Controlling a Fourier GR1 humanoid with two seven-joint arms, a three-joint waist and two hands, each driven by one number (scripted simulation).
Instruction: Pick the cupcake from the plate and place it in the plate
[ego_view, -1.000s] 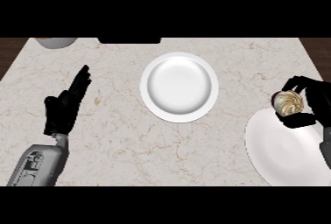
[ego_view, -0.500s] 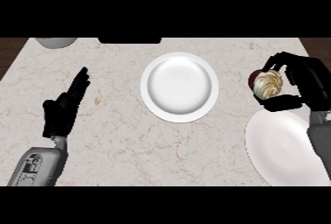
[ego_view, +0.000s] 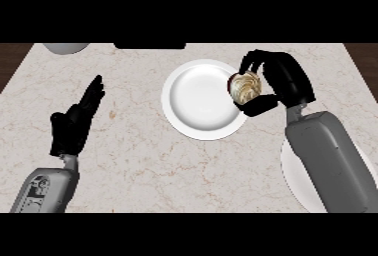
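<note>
cupcake (ego_view: 246, 86) in right hand (ego_view: 284, 75), over plate (ego_view: 198, 100) rim

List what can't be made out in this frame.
Head view only:
- Cupcake: base and sides hidden by the right hand curled round it.
- Right plate: mostly covered by the right forearm.
- Grey object, top left: cut off by the edge.
- Dark object: likewise cut off.

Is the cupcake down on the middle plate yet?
Not yet. The cupcake sits inside the curled right hand at the middle plate's right rim.
</note>
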